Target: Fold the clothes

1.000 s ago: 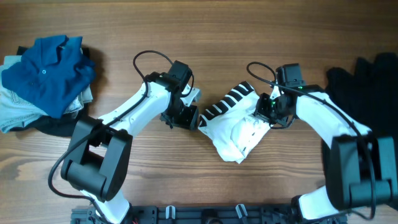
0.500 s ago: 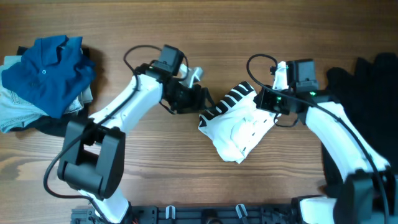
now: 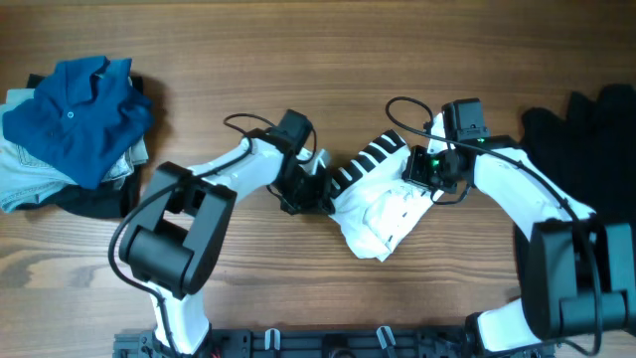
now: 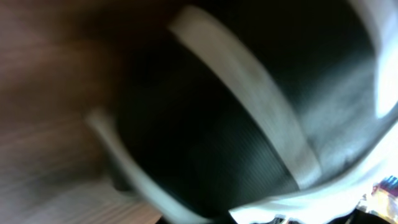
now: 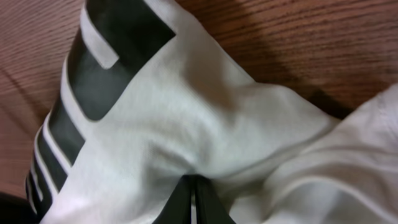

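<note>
Blue polo shirt [image 3: 75, 114] atop pale garments [image 3: 25, 184] far left; black garment heap [image 3: 586, 129] far right, on wooden table [image 3: 298, 50].

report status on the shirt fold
Left gripper shut at barred edge. Right gripper shut on crumpled white thin shirt. Dark blue polo, black heap well aside.

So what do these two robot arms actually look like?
The left arm and right arm are white tubes linked by chunky black round joints, the biggest near the base. The left tool and right tool are black too. A thin black cable loops over each wrist, and a small green light glows on the right one.
</note>
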Available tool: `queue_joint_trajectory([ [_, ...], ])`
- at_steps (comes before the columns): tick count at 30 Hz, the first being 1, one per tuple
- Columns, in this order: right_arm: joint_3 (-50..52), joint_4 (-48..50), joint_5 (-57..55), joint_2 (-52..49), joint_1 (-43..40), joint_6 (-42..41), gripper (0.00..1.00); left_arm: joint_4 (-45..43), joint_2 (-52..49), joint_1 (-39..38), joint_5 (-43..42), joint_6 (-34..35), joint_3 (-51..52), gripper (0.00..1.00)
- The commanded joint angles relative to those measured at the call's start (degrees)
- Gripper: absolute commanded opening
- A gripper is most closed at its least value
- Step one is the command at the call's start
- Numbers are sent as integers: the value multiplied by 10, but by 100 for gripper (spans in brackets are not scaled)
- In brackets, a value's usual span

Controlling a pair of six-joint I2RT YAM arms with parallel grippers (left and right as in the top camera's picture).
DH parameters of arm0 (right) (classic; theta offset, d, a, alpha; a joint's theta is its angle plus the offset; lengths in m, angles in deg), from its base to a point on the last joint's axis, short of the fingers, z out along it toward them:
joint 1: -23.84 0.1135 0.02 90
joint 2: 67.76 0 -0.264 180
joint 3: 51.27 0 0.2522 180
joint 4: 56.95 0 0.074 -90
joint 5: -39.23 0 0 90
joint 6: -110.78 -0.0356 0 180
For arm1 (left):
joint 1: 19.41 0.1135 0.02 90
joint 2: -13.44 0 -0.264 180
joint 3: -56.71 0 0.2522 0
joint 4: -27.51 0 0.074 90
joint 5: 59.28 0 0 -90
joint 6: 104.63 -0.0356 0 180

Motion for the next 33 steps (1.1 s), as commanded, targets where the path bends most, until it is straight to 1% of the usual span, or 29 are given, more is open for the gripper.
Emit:
queue_joint_trajectory([
  [1,-6,-5,-1,62,2,3,4,-72,-6,56,23,55,0,4],
  [4,-6,-3,28,99,2,29,4,-158,-6,94,26,71,0,4],
  [7,-6,9,29,120,2,30,5,-211,-6,122,24,81,0,4],
  [9,-6,22,26,117,2,30,5,-220,-6,138,5,81,-5,5],
  [11,-6,27,15,107,2,29,5,-220,-6,151,-47,81,-11,19],
  [13,-4,20,0,87,3,29,5,-217,-4,157,-122,81,-12,34],
  [15,3,7,-16,54,3,27,5,-196,-3,154,-184,79,-12,45],
  [17,10,2,-25,14,3,22,4,-163,-3,139,-208,59,-12,54],
  [19,12,0,-24,-21,3,10,4,-127,-3,119,-207,31,-12,59],
  [20,12,0,-23,-47,3,5,4,-94,-3,94,-204,7,-12,66],
  [21,12,0,-23,-57,3,-5,4,-75,-3,81,-195,3,-12,74],
  [22,12,-1,-23,-62,3,-9,4,-57,-3,68,-181,3,-12,80],
  [25,12,-2,-21,-65,3,-11,4,-8,-4,36,-131,9,-9,86],
  [27,12,-2,-13,-65,3,-9,4,-1,-4,19,-103,45,-2,94],
  [29,12,0,-7,-65,3,-2,4,-20,-4,9,-74,94,6,100],
  [31,12,0,-8,-65,3,-1,4,-56,-5,3,-47,150,14,100],
  [33,12,0,-7,-65,3,-1,4,-102,-9,-3,-43,191,22,100],
])
